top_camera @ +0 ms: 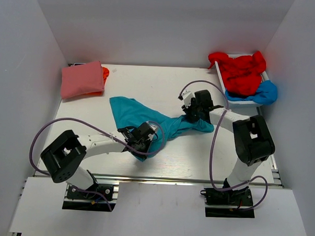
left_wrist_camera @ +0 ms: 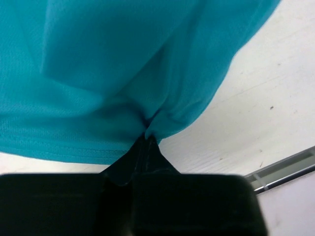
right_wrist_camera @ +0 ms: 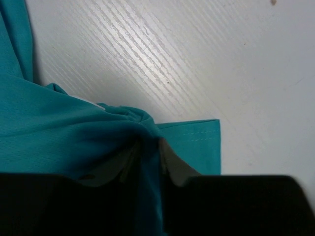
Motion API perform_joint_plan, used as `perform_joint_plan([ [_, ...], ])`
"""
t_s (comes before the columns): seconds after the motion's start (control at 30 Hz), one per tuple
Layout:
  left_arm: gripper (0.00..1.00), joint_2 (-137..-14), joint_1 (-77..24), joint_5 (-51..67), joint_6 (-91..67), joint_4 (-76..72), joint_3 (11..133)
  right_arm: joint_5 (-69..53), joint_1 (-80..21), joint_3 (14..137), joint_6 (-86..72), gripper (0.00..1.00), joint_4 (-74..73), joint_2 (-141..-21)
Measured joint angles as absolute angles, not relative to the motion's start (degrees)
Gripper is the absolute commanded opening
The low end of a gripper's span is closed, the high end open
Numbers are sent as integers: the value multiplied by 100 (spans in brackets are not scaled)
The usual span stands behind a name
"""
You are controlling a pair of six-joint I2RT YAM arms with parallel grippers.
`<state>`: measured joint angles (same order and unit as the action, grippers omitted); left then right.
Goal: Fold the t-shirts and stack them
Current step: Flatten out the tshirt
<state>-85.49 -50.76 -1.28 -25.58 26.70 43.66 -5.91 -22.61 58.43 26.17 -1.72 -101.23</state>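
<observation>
The teal t-shirt (top_camera: 129,109) lies crumpled across the middle of the table, stretched between both arms. My left gripper (top_camera: 149,138) is at its near edge, and in the left wrist view the left gripper (left_wrist_camera: 148,138) is shut on a pinch of the teal t-shirt (left_wrist_camera: 98,73). My right gripper (top_camera: 192,116) sits on the shirt's right end. In the right wrist view the right gripper (right_wrist_camera: 150,147) is closing on a fold of the teal t-shirt (right_wrist_camera: 59,123) between its fingers, beside a hemmed edge. A folded pink t-shirt (top_camera: 83,79) rests on an orange one (top_camera: 104,73) at the far left.
A white tray (top_camera: 221,74) at the far right holds a heaped red t-shirt (top_camera: 240,69), with a bright blue t-shirt (top_camera: 264,93) hanging over its near corner. White walls close in the table on three sides. A metal rail (left_wrist_camera: 285,169) runs along the near edge.
</observation>
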Motion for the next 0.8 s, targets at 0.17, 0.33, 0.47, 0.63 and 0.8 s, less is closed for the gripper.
perform_joint_plan([
  [0.17,0,-8573,-5085,-311,-2711,2639,4403,-701,-2255,5846,2488,0,-305,-10171],
  [0.33,0,-8200,-5103,-1017,-2847,2952,4442,-408,-2259,5826,2283,0,-242,-10077],
  [0.47,0,-6969,-5098,-1686,-2893,3017,4512,165,-2259,5555,1973,0,-16,-9192],
  [0.63,0,-5981,-5078,-2410,-2840,2895,5039,840,-2261,5336,1645,0,600,-7660],
  [0.8,0,-5968,-5074,-3197,-2698,3030,5763,1092,-2261,5332,1605,0,913,-6593],
])
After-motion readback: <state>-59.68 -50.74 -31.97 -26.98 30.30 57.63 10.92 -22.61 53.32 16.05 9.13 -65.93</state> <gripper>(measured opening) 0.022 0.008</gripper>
